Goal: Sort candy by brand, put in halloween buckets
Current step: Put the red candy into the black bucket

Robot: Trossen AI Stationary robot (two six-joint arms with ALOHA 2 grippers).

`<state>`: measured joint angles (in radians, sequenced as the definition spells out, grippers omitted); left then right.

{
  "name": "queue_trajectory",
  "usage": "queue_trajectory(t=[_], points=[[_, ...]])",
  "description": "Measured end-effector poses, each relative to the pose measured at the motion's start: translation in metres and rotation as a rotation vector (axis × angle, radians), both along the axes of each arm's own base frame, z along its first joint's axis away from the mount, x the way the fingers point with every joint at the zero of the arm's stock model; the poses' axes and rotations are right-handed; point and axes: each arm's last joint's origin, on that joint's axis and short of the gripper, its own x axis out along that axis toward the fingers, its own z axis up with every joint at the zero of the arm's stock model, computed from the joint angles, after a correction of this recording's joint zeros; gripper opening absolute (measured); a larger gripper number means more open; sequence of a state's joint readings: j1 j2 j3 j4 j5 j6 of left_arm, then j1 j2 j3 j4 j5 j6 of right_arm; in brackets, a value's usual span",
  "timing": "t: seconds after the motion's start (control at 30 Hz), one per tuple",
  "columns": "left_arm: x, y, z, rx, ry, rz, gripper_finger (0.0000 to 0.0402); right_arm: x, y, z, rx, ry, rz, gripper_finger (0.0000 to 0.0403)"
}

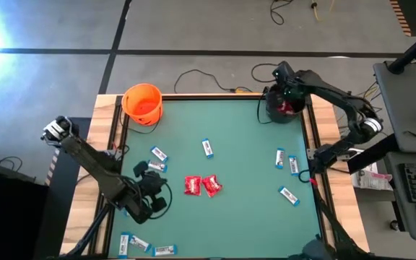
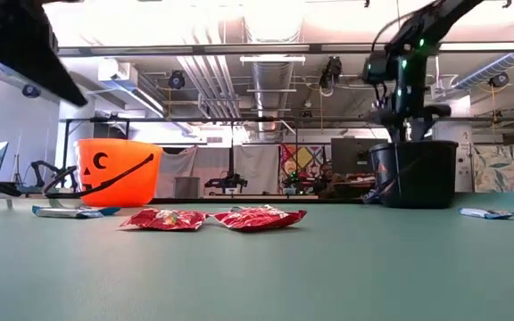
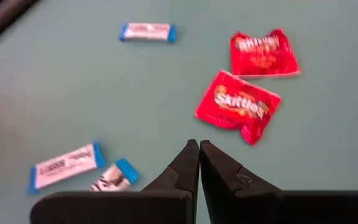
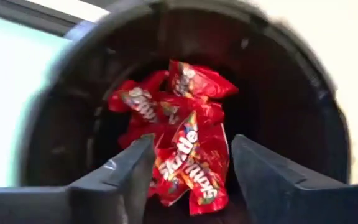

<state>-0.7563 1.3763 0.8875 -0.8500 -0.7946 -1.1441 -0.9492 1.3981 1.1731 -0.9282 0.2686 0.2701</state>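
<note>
Two red packets [image 1: 202, 185] lie side by side mid-table, also seen in the left wrist view [image 3: 238, 107]. Slim blue-and-white bars lie scattered flat: two by my left gripper [image 3: 64, 165], one farther off [image 1: 208, 148], three near the right edge [image 1: 287, 162]. My left gripper [image 3: 199, 144] hovers shut and empty over the table's left part [image 1: 157, 186]. The orange bucket [image 1: 143, 103] stands at the far left. The black bucket [image 1: 286, 110] stands at the far right with several red packets [image 4: 185, 124] heaped inside. My right gripper [image 4: 191, 149] hangs open over its mouth, fingers on either side of the heap.
More blue bars [image 1: 141, 246] lie along the near edge at the left. A wooden rim [image 1: 316, 137] frames the green table. Cables [image 1: 193, 76] trail on the floor beyond the far edge. Bare green surface lies between the red packets and the right-hand bars.
</note>
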Motion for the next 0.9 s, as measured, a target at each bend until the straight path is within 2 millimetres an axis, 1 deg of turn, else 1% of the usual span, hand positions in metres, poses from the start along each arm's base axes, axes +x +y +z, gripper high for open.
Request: queue_trajectory(t=[0.1,0.17,0.23,0.3,0.4,0.47,0.53,0.63,0.7,0.77,0.8,0.9], points=[[-0.002,0.003,0.007,0.023,-0.049,0.007,0.0000,0.006,0.022,0.022,-0.062,-0.048,0.084,0.0230],[-0.002,0.004,0.008,0.044,-0.072,0.014,0.0000,0.016,0.048,0.033,-0.120,-0.105,0.170,0.0240],[0.000,0.003,0.007,0.066,-0.084,0.013,0.0000,0.030,0.083,0.038,-0.179,-0.202,0.282,0.0245],[0.004,-0.001,0.004,0.087,-0.083,-0.012,0.0000,0.048,0.124,0.037,-0.225,-0.344,0.422,0.0245],[0.013,-0.009,-0.004,0.099,-0.098,-0.062,0.0000,0.070,0.190,0.028,-0.256,-0.557,0.670,0.0238],[0.020,-0.015,-0.010,0.108,-0.108,-0.098,0.0000,0.080,0.229,0.015,-0.281,-0.632,0.809,0.0234],[0.024,-0.020,-0.015,0.114,-0.098,-0.130,0.0000,0.087,0.262,-0.002,-0.325,-0.657,0.872,0.0233],[0.025,-0.024,-0.020,0.067,-0.018,-0.196,0.0000,0.098,0.304,-0.034,-0.396,-0.670,0.907,0.0235],[0.024,-0.024,-0.017,0.052,-0.006,-0.207,0.0000,0.107,0.329,-0.057,-0.416,-0.687,0.947,0.0240],[0.021,-0.024,-0.012,0.043,-0.018,-0.214,0.0000,0.117,0.349,-0.078,-0.415,-0.698,0.991,0.0250],[0.020,-0.023,-0.010,0.036,-0.027,-0.216,0.0000,0.122,0.356,-0.087,-0.412,-0.694,1.004,0.0256],[0.017,-0.023,-0.003,0.018,-0.049,-0.222,0.0000,0.141,0.366,-0.112,-0.386,-0.660,0.995,0.0278]])
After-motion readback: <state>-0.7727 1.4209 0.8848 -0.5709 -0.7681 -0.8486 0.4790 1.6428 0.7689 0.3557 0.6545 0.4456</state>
